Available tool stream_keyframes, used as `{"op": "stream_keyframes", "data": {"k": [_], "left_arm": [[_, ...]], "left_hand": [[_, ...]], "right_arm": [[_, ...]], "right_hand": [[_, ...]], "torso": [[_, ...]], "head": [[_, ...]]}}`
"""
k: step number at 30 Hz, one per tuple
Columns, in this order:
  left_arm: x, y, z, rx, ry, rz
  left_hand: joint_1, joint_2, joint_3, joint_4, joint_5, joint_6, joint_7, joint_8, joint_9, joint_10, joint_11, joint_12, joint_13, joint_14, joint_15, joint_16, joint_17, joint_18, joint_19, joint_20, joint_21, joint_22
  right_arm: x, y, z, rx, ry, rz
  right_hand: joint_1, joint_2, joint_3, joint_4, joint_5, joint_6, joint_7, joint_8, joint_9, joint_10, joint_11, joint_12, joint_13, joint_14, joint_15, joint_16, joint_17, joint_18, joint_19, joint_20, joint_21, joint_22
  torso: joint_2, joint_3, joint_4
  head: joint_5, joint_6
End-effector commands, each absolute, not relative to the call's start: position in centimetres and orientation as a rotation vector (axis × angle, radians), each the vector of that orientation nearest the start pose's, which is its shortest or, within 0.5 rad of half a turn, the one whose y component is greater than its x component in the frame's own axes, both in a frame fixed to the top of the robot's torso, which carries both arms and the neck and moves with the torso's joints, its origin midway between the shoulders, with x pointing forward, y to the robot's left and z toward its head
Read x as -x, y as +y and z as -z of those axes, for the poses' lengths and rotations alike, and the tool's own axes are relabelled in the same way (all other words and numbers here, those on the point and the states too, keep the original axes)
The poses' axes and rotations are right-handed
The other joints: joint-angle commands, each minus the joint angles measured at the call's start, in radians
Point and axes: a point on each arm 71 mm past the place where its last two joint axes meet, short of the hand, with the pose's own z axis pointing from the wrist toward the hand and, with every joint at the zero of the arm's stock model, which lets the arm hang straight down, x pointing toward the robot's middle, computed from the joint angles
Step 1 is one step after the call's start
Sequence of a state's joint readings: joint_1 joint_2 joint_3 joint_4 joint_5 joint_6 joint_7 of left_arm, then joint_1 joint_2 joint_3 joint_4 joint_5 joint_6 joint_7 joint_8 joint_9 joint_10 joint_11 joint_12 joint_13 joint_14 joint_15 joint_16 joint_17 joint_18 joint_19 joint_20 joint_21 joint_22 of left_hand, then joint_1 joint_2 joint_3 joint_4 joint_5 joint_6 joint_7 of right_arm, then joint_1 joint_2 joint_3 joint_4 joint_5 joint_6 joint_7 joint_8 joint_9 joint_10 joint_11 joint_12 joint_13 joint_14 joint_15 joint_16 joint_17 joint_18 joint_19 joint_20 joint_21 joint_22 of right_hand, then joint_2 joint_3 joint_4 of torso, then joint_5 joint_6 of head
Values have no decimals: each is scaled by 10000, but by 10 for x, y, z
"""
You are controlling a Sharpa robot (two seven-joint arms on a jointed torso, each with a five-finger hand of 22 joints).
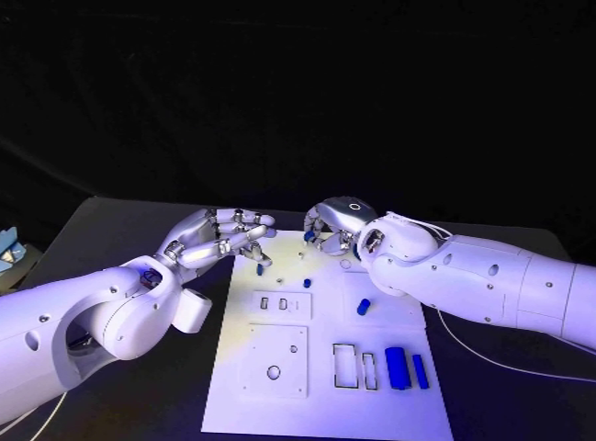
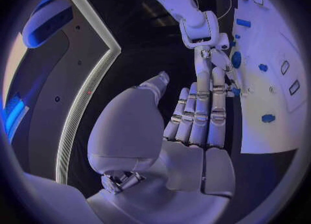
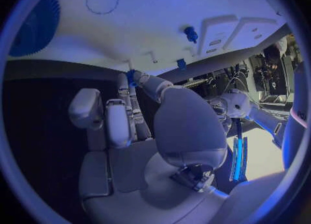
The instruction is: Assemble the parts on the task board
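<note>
Fingers of the left hand (image 1: 225, 234) curl together over the far left corner of the flat white rectangular task board (image 1: 245, 404); a small blue peg-shaped part (image 1: 262, 270) sits just below the fingertips, and I cannot tell whether it is pinched or already standing on the board. Further right, the right hand (image 1: 335, 225) hovers at the board's far edge with its fingers drawn in, and in the right wrist view a small blue piece (image 3: 131, 76) appears nipped at the fingertips, so it seems to hold a part. Between the hands stand small pegs; nearer the robot are a short blue cylinder (image 1: 364, 306), rectangular white plates with slots, and two long blue bars (image 1: 405, 367) beside open rectangular frames.

To do this step well, I judge each hand should bring its part upright over its matching hole, descend straight and slowly, and let go only once the part is seated, keeping the two hands from crowding each other.

Underneath is a matte black desk (image 1: 126, 220), with black drapery behind.
</note>
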State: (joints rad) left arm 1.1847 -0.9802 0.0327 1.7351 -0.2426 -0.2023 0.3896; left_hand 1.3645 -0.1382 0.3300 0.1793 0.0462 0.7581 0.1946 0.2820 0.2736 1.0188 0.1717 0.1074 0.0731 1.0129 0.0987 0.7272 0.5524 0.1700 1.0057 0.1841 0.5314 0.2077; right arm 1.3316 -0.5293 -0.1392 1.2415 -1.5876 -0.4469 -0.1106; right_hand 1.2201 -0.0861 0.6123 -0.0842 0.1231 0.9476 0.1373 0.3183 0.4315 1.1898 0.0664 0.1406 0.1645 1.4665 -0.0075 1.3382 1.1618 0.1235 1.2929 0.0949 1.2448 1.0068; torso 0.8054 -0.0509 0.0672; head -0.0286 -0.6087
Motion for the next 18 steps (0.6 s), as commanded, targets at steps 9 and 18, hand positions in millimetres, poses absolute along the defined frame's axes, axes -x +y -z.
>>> {"op": "stream_keyframes", "data": {"k": [9,18], "left_arm": [[-447,199,134,7521,15007,17248],[-447,198,132,7475,14994,17261]], "left_hand": [[-54,45,48,-14,40,-71,432,-46,17,-75,-13,-53,-13,-94,-6,40,4,82,-75,24,60,12],[-54,45,48,-14,40,-71,432,-46,17,-75,-13,-53,-13,-94,-6,40,4,82,-75,24,60,12]], "right_arm": [[-541,-114,156,3596,14565,-5667],[-542,-112,157,3622,14697,-5665]], "right_hand": [[-75,-36,24,26,28,-88,-24,-4,254,-56,46,39,23,316,-18,32,-32,-146,6,-2,-33,-55],[-110,-62,16,47,-12,-134,-10,-27,270,-106,63,35,33,308,-4,26,-60,-137,-23,9,-66,-97]], "torso": [[119,-20,28],[130,-24,36]], "head": [[-10,-38],[-6,-94]]}}
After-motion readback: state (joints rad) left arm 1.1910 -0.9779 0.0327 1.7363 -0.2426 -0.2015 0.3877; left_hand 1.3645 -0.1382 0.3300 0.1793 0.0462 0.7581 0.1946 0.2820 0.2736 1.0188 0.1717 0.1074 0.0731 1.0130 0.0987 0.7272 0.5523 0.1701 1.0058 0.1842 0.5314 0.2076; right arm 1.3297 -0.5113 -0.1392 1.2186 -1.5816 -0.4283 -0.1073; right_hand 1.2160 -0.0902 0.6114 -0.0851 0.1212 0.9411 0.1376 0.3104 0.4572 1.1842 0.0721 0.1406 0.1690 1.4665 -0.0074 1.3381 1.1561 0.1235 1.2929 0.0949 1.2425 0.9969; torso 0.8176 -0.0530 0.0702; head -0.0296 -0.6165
